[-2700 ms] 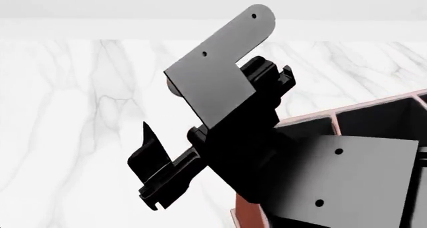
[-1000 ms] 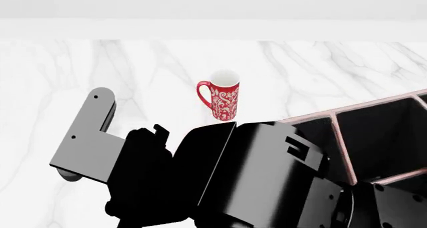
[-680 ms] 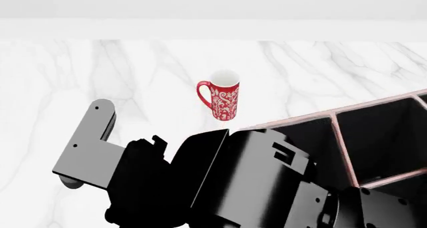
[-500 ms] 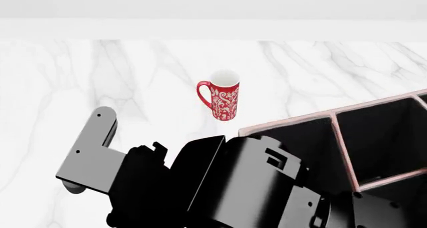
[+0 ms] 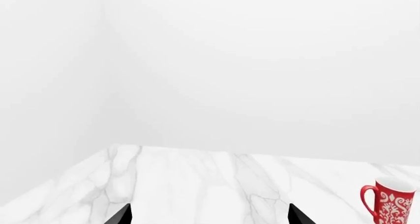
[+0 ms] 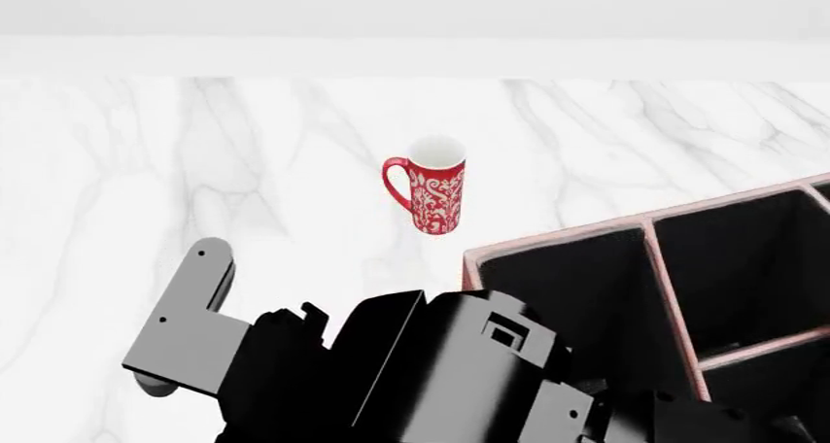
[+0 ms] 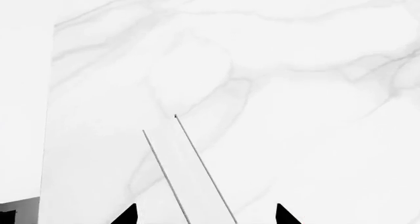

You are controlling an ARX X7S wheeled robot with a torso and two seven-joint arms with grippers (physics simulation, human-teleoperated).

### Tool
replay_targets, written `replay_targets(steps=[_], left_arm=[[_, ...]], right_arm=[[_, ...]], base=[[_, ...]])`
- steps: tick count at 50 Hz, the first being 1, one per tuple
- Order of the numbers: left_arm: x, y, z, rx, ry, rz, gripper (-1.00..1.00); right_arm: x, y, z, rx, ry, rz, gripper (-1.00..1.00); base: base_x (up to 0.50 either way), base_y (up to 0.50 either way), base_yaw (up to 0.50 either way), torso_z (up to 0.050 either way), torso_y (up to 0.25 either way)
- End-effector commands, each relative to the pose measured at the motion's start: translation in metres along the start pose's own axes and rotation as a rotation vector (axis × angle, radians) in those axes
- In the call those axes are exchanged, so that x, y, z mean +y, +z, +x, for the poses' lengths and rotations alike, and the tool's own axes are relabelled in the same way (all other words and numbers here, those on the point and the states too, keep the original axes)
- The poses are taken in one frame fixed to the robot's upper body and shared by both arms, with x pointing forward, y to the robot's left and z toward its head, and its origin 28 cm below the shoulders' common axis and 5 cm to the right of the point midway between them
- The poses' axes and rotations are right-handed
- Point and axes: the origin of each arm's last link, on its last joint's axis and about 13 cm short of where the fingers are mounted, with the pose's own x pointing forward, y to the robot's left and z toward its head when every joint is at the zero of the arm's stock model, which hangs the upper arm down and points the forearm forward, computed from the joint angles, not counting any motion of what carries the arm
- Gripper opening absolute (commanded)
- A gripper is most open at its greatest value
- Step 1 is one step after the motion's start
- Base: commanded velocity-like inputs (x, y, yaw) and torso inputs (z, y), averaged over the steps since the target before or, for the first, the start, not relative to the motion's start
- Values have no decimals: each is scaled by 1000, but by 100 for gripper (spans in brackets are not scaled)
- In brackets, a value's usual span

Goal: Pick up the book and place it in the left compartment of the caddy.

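Two grippers are seen only as spread tips: the left gripper (image 5: 207, 219) holds nothing, while between the right gripper (image 7: 204, 216) tips a thin pale edge-on slab shows, possibly the book (image 7: 190, 184); contact cannot be told. Placement is judged pending. A mug (image 6: 429, 197) stands beside the caddy (image 6: 570, 237), whose left compartment (image 6: 584, 288) is partly masked by arms.

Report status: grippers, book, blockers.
Left gripper: jaws open, empty. Right gripper: tips apart, thin pale slab between them, possibly the book; grip unconfirmed. Left compartment looks empty; mug stands apart from caddy.
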Motion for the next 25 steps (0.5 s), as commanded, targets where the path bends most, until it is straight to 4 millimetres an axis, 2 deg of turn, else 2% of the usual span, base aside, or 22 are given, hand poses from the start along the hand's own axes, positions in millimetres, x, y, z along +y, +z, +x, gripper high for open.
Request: replay_targets(steps=[1,25], left_arm=[[0,0,0,-3,-1,1,100],[1,1,-1,-5,-2,-2,100]], right_arm=[[-2,-7,10,14,-5,11,100],[-5,-20,27,32,11,53,100]], base=[[0,0,0,0,0],[0,0,0,0,0]])
